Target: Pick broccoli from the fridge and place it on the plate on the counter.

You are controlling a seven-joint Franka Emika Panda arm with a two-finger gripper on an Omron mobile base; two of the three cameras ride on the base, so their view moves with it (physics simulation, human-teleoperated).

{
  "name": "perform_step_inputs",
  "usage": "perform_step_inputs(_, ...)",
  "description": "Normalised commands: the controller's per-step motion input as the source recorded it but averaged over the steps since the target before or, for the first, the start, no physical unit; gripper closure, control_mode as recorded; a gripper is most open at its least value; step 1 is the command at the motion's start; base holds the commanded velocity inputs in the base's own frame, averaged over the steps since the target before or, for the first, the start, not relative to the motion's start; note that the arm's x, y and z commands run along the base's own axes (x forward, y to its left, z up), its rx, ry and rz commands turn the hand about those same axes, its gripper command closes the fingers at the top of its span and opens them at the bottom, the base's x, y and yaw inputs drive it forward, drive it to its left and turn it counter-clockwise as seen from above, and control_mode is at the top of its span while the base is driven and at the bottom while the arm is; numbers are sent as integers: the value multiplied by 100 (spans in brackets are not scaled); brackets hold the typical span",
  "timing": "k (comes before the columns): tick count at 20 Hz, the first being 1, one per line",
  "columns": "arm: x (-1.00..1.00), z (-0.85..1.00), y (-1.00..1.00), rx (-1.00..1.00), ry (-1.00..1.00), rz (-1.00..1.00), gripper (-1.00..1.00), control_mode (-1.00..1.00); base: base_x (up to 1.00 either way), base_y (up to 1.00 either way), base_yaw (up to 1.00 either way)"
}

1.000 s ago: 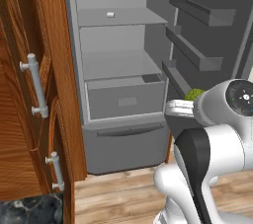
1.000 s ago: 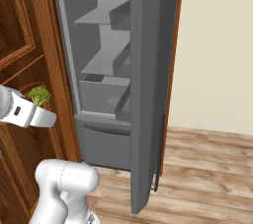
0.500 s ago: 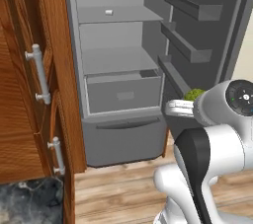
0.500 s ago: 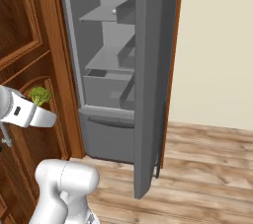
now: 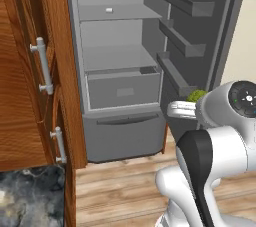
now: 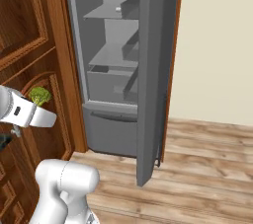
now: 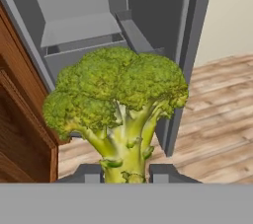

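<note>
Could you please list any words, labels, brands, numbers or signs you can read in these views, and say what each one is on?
None: no readable text anywhere.
The fridge, its open door, the wooden cabinets and the broccoli carry no lettering.
The round cap on the arm's joint has only tiny marks, too small to read.

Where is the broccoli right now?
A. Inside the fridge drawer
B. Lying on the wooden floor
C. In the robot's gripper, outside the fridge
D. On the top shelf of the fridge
C: the broccoli stands stem-down between the finger tips of the shut gripper, held out in front of the open fridge, off its shelves and above the floor.
</note>
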Motion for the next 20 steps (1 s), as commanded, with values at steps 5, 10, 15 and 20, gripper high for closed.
perform_step_inputs(5,0,0,0,0,0,0,100,100,-40,2,5)
perform_step_inputs(10,0,0,0,0,0,0,100,100,-40,0,9)
perform_step_inputs(15,0,0,0,0,0,0,100,100,-36,0,11)
perform_step_inputs(20,0,0,0,0,0,0,100,100,-35,0,11)
